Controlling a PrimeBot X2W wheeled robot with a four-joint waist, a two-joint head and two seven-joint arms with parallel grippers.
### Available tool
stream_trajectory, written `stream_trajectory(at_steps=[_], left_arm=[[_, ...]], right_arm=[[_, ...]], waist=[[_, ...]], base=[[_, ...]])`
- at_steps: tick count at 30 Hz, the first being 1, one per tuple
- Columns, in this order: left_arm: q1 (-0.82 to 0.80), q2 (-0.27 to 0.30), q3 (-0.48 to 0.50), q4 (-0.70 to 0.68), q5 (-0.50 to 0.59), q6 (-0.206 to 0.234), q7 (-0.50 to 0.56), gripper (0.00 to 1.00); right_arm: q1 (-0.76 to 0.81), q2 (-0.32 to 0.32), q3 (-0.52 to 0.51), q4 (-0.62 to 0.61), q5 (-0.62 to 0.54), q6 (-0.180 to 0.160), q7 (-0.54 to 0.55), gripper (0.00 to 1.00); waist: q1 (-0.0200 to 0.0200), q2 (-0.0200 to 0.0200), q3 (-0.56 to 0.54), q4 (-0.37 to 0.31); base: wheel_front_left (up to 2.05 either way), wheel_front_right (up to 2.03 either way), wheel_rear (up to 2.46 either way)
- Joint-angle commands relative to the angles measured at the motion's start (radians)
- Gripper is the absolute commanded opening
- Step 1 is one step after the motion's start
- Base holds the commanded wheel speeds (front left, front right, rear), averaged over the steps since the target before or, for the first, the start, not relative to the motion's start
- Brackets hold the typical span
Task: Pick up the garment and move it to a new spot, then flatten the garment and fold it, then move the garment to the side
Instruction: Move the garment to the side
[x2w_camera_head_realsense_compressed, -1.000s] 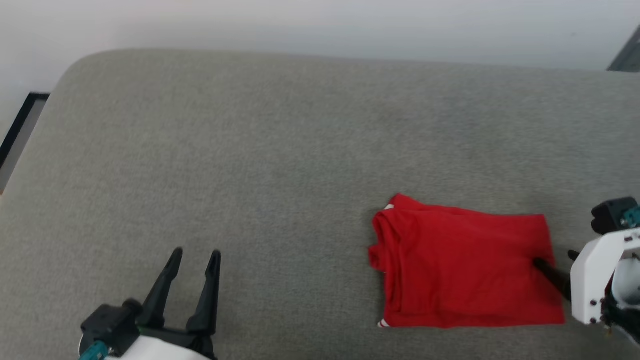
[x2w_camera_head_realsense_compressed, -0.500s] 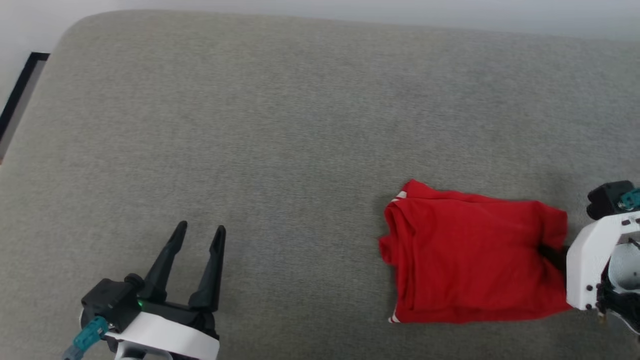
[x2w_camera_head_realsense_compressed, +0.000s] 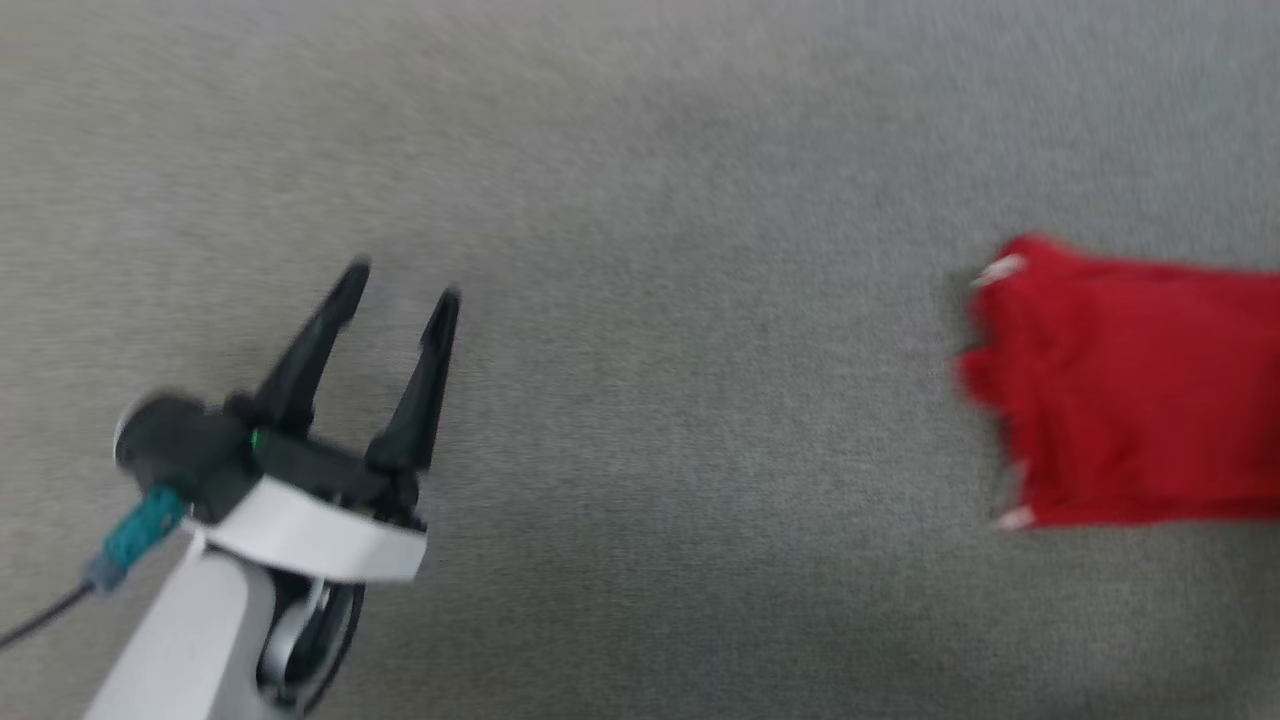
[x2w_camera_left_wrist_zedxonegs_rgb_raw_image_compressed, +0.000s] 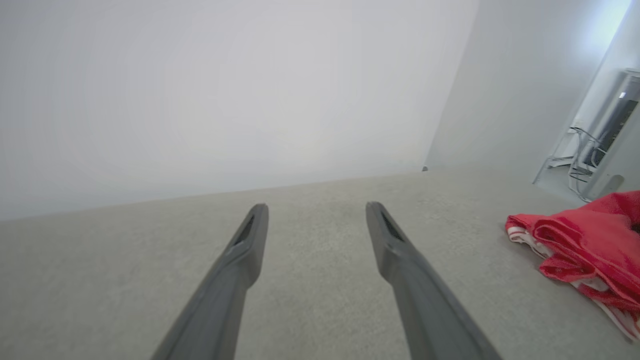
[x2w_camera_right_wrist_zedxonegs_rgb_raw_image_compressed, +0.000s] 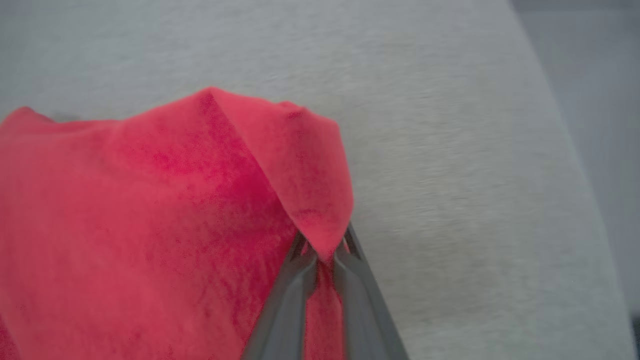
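The garment (x2w_camera_head_realsense_compressed: 1130, 385) is a folded red bundle with bits of white trim, lying on the grey surface at the right edge of the blurred head view. In the right wrist view my right gripper (x2w_camera_right_wrist_zedxonegs_rgb_raw_image_compressed: 322, 250) is shut on a raised corner of the garment (x2w_camera_right_wrist_zedxonegs_rgb_raw_image_compressed: 150, 210), the red cloth tenting up from the pinch. My left gripper (x2w_camera_head_realsense_compressed: 400, 285) stands open over bare grey surface at the left, far from the cloth. The left wrist view has my left gripper (x2w_camera_left_wrist_zedxonegs_rgb_raw_image_compressed: 316, 212) with nothing between its fingers, and the garment (x2w_camera_left_wrist_zedxonegs_rgb_raw_image_compressed: 585, 245) off to the right.
The grey padded surface (x2w_camera_head_realsense_compressed: 650, 450) spreads all around. A pale wall (x2w_camera_left_wrist_zedxonegs_rgb_raw_image_compressed: 225, 90) rises behind it in the left wrist view, with a white appliance and cables (x2w_camera_left_wrist_zedxonegs_rgb_raw_image_compressed: 600, 145) at the far right. The surface's edge (x2w_camera_right_wrist_zedxonegs_rgb_raw_image_compressed: 565, 125) shows at the right.
My right gripper has shut on the garment's right edge and lifted a corner. The head camera has swung down and left, so the garment now sits at the right edge.
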Motion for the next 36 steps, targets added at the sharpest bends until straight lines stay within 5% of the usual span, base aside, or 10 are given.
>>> stream_trajectory(at_steps=[1,15,25,26,27,28,36], left_arm=[[-0.052,0.016,-0.022,-0.008,-0.004,0.003,-0.001,1.0],[-0.335,0.102,-0.131,-0.057,-0.025,0.003,-0.001,1.0],[-0.371,0.136,-0.133,-0.072,-0.039,0.003,-0.001,1.0],[-0.37,0.136,-0.133,-0.071,-0.038,0.003,-0.001,1.0],[-0.368,0.135,-0.133,-0.07,-0.037,0.003,-0.001,1.0],[-0.364,0.132,-0.131,-0.066,-0.036,0.003,-0.001,1.0],[-0.292,0.091,-0.122,-0.017,-0.033,0.003,-0.001,1.0]], right_arm=[[-0.036,0.0,-0.054,0.001,-0.032,-0.001,-0.018,0.0],[-0.321,0.01,-0.403,0.118,-0.362,-0.001,-0.14,0.0],[-0.434,0.073,-0.501,0.206,-0.533,-0.001,-0.273,0.0],[-0.435,0.076,-0.499,0.212,-0.548,-0.001,-0.286,0.11],[-0.438,0.079,-0.498,0.216,-0.557,-0.001,-0.301,0.5],[-0.441,0.08,-0.499,0.222,-0.569,-0.001,-0.318,1.0],[-0.414,0.087,-0.371,0.264,-0.567,-0.001,-0.413,1.0]], waist=[[0.0,0.0,0.069,-0.051],[0.0,0.0,0.246,-0.071],[0.0,0.0,0.284,-0.055],[0.0,0.0,0.282,-0.054],[0.0,0.0,0.28,-0.054],[0.0,0.0,0.275,-0.054],[0.0,0.0,0.164,-0.07]], base=[[0.0,0.0,0.0],[0.0,0.0,0.0],[0.0,0.0,0.0],[0.0,0.0,0.0],[0.0,0.0,0.0],[0.0,0.0,0.0],[0.0,0.0,0.0]])
